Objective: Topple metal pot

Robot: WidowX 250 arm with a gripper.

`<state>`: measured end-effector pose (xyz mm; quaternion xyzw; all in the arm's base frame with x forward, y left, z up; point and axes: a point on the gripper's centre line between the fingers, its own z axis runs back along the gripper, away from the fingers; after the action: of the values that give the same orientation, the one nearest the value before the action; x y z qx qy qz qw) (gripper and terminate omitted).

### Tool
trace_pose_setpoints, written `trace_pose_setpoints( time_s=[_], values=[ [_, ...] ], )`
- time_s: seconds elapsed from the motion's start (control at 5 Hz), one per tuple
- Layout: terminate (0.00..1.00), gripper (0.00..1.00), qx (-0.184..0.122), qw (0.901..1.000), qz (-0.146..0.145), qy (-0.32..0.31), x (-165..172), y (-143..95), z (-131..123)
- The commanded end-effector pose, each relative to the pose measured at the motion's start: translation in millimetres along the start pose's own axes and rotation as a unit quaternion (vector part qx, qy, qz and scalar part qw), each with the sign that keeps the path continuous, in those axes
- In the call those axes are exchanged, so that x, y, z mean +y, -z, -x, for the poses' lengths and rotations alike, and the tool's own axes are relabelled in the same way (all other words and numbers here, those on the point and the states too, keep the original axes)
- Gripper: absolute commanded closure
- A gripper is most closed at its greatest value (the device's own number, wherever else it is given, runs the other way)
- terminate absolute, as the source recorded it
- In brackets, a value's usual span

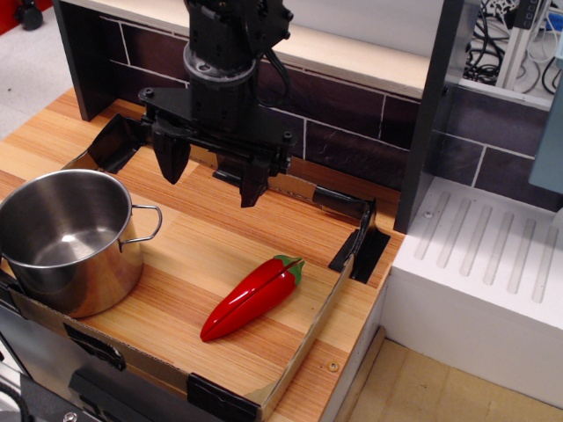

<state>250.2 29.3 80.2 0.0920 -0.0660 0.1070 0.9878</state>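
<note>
The metal pot (69,237) is a shiny steel cylinder with a thin wire loop handle showing on its right side. It stands upright and empty at the left of the wooden table, inside the low cardboard border. My black gripper (211,176) hangs above the table behind and to the right of the pot, apart from it. Its two fingers (171,158) point down, spread wide, with nothing between them.
A red pepper (252,297) lies on the wood to the right of the pot. A low cardboard wall (312,330) with black clips edges the work area. A dark tiled back wall (352,141) stands behind, and a white ribbed drain board (493,255) lies to the right.
</note>
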Motion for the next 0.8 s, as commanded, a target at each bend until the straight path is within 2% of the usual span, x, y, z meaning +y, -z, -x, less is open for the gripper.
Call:
trace_pose_setpoints(
  time_s=[0.0,0.2,0.4,0.6],
  values=[
    [0.0,0.0,0.0,1.0,0.0,0.0,0,0,0],
    [0.0,0.0,-0.013,0.9991,0.033,0.025,24,-24,6],
    [0.0,0.0,-0.03,0.9979,0.047,0.033,53,-42,17],
    [0.0,0.0,-0.019,0.9953,0.062,0.071,82,-48,28]
  ],
)
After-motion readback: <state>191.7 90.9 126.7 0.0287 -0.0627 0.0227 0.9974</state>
